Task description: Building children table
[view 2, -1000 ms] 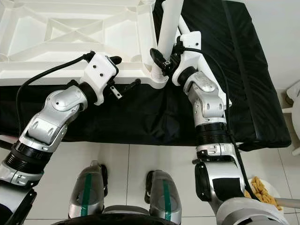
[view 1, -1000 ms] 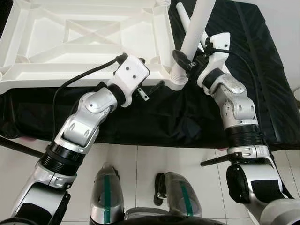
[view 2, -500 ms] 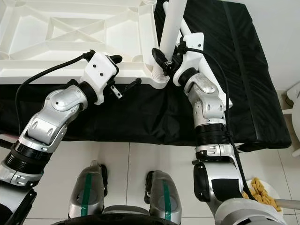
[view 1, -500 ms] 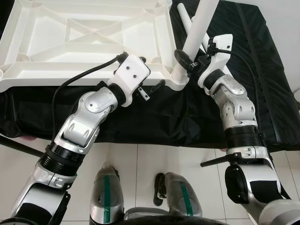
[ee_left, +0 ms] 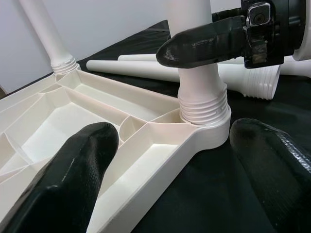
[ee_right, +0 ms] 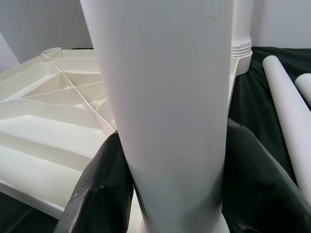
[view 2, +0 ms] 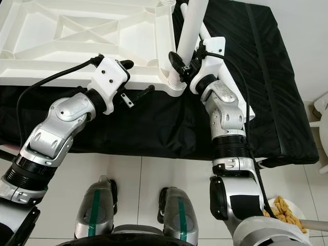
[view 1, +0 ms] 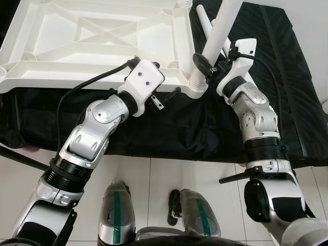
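White plastic tabletop (view 1: pixel 102 38) lies upside down on black cloth, ribbed underside up, cross bracing in middle. White leg (view 1: pixel 218 38) stands tilted in threaded corner socket (ee_left: pixel 204 114), right gripper (view 1: pixel 207 65) fingers clamped around it. Second leg (ee_left: pixel 46 34) upright at far corner. Loose legs (ee_left: pixel 160 70) lying on cloth beside tabletop.

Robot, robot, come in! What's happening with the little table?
Right gripper shut on the white plastic table leg, seated in the corner socket of the upside-down white tabletop. Left gripper open, straddling the tabletop's rim. Nothing in the way.
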You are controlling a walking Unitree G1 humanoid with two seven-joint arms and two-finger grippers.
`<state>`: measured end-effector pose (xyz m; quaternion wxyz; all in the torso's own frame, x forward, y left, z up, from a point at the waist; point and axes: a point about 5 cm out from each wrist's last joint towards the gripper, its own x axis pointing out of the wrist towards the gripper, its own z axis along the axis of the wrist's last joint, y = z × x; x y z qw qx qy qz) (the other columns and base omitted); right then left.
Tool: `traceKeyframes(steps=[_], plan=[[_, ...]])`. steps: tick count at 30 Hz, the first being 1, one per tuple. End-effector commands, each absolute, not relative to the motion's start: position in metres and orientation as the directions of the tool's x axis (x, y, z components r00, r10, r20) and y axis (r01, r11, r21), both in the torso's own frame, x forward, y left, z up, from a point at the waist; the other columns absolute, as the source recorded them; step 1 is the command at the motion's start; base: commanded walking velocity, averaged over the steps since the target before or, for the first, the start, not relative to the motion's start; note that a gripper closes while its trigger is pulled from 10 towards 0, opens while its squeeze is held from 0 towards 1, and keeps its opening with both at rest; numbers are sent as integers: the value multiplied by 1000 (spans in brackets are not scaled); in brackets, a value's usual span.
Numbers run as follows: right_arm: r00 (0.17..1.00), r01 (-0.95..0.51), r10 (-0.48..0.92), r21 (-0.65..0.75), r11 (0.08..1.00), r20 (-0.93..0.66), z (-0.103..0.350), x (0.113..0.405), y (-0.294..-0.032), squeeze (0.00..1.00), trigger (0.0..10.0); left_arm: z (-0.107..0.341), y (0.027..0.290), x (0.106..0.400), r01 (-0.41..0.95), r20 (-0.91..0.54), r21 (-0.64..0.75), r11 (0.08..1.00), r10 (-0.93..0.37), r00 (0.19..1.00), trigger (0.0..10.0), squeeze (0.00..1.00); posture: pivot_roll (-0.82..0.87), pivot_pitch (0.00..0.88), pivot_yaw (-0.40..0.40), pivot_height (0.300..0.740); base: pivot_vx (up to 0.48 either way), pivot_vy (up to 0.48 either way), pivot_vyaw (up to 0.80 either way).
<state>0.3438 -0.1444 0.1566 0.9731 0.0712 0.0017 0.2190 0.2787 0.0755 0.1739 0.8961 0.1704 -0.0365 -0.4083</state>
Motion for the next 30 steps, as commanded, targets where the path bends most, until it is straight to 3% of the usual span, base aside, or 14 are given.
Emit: traceKeyframes(steps=[1, 17, 30], plan=[[929, -305, 353, 302, 903, -116, 114, 334, -157, 0, 10000, 176, 74, 277, 730, -80, 346, 590, -757, 649, 10000, 0, 54, 70, -35, 740, 0, 0, 0], [877, -435, 470, 247, 866, -103, 119, 332, -144, 0, 10000, 176, 73, 276, 729, -78, 345, 592, -755, 651, 10000, 0, 58, 61, -38, 740, 0, 0, 0], [833, -530, 540, 104, 841, -121, 130, 338, -146, 0, 10000, 176, 73, 276, 730, -79, 342, 591, -756, 649, 10000, 0, 59, 68, -46, 740, 0, 0, 0]])
